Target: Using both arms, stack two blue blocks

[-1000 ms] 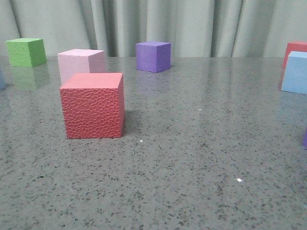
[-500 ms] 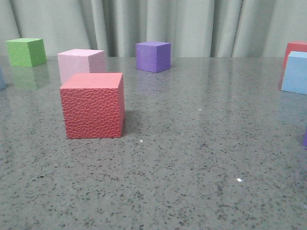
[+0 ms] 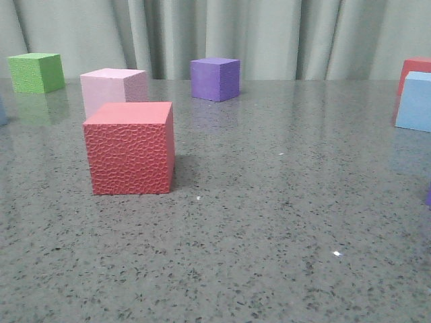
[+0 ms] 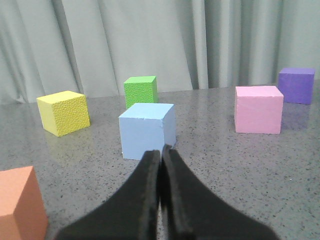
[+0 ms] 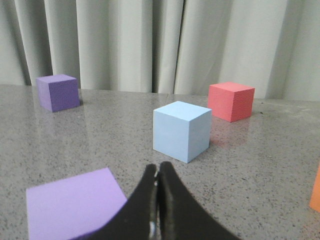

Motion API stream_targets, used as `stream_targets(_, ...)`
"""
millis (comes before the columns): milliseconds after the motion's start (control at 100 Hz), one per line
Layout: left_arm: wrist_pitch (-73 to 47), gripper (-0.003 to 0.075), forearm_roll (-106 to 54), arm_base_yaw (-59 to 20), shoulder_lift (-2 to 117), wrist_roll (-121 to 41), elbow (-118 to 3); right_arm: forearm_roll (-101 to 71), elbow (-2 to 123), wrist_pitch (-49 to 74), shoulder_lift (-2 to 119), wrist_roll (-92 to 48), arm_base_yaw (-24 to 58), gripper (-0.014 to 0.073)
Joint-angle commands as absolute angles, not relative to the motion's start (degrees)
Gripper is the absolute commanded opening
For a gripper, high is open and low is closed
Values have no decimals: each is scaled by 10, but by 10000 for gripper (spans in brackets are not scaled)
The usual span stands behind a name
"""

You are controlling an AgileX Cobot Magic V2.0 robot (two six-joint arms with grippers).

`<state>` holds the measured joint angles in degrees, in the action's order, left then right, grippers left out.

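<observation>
One pale blue block point(image 4: 146, 131) sits on the table just ahead of my left gripper point(image 4: 160, 151), whose fingers are pressed together with nothing between them. A second pale blue block point(image 5: 181, 130) stands a short way ahead of my right gripper point(image 5: 158, 166), which is also shut and empty. In the front view that blue block point(image 3: 414, 101) shows at the right edge, cut off by the frame. A blue sliver point(image 3: 2, 111) shows at the left edge. Neither gripper nor arm appears in the front view.
A red cube point(image 3: 129, 148) stands front left on the speckled table point(image 3: 269, 222), with pink point(image 3: 113, 87), green point(image 3: 37, 73) and purple point(image 3: 215, 79) cubes behind. Yellow point(image 4: 64, 112) and orange point(image 4: 17, 205) cubes lie near the left gripper. A lilac cube point(image 5: 75, 202) and a red cube point(image 5: 231, 101) flank the right one.
</observation>
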<state>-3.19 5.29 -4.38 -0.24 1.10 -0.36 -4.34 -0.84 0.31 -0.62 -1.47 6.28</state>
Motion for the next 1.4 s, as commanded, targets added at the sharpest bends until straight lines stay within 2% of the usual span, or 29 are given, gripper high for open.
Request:
stream_targets(0,-25,-19,27,-48,-18,17,-36,-55,36,-27,-19,-19,59,-69)
stream_targets(310,-157,-19,-37,-48,63,17,-196,-55,187,122,48,-19,59,-69)
stream_targets(550,-296,-19,-39,-48,180,17,-351,-64,313,266,159,-19,59,-69)
stream_targets(800,-430,-19,-51,-48,301,17,-453,-109,432,425,279,-19,59,-69)
stream_targets(1040,-431,-19,-62,-48,351,17,-461,-111,451,427,323,-19,59,-69)
stream_targets(1390,-431,-18,-62,-48,354,17,-461,-111,451,427,324,-19,59,-69)
